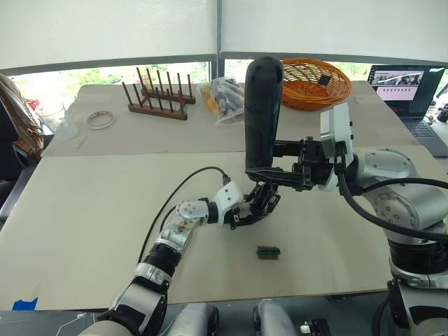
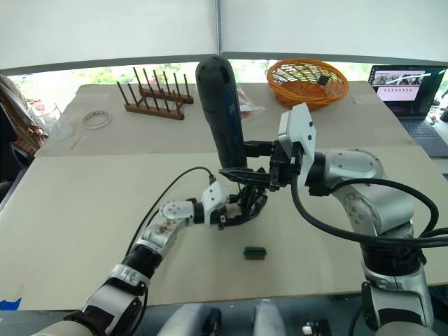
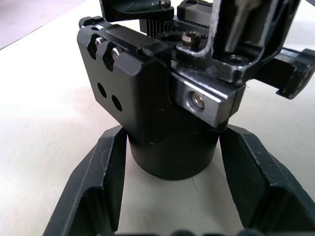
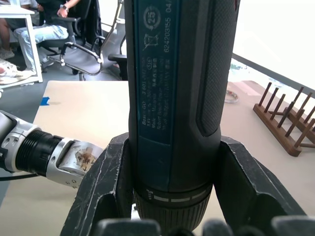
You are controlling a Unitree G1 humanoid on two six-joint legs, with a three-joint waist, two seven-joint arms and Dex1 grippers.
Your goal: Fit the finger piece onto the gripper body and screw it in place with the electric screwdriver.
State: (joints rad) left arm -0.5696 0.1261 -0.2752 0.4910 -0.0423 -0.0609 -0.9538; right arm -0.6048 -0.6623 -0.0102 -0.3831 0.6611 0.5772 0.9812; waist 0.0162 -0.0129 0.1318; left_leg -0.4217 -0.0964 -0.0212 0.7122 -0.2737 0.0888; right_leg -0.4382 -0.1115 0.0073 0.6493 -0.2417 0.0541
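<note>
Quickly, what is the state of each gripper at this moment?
Left gripper: shut on the gripper body, around its round base.
Right gripper: shut on the electric screwdriver, held upright.

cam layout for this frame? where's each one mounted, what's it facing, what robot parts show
Left eye: head, looking down over the table; both arms, right claw holding the electric screwdriver upright.
Right eye: same head camera, same scene; left claw at the gripper body.
Left wrist: along its fingers flanking the gripper body.
Right wrist: along its fingers clamping the screwdriver; left forearm behind.
Shared: both eyes see the orange basket.
</note>
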